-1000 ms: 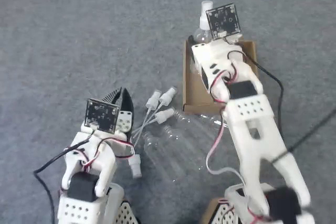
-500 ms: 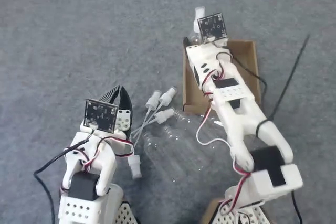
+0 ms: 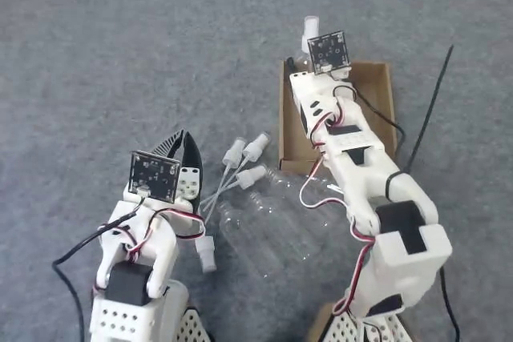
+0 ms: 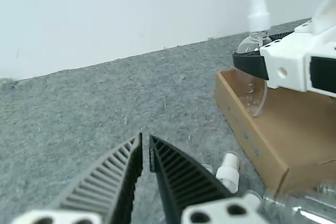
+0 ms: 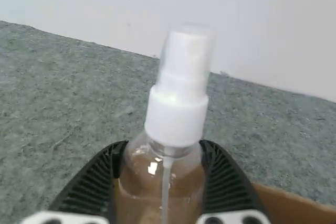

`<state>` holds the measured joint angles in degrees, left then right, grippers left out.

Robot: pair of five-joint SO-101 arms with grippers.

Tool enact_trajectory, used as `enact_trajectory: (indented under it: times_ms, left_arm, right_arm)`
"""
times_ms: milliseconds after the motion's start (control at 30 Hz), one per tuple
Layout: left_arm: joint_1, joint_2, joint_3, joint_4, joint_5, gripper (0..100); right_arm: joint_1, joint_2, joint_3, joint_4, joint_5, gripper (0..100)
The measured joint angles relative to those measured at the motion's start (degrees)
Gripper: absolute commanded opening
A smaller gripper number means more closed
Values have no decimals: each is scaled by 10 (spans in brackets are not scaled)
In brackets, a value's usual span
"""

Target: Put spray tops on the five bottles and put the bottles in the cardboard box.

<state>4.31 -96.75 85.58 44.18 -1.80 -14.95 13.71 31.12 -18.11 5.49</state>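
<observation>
Reaching farther over the box [image 3: 375, 94], right gripper [image 5: 164, 155] stays clamped on the capped bottle [image 5: 176, 108] for boxing; next, lower it inside and release; left gripper [image 4: 146, 145] rests, jaws together.

A: What's the background on your side?
B: Plain white wall [image 4: 105, 9], evenly lit. Your bench [image 3: 96, 62] has a grey felt-like carpet [image 3: 449, 22] on it, and it meets that wall at the far side.

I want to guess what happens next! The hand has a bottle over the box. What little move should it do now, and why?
Probably lower it a little, then let go. The right hand grips a bottle, spray top already on, upright over the cardboard box corner, so it seems ready to drop off.
</observation>
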Motion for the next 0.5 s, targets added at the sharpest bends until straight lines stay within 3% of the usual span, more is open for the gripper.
enact_trajectory:
  times_ms: [500]
  left_arm:
    - [0, 0, 0, 0, 0, 12]
  right_arm:
    - [0, 19, 0, -20, 0, 10]
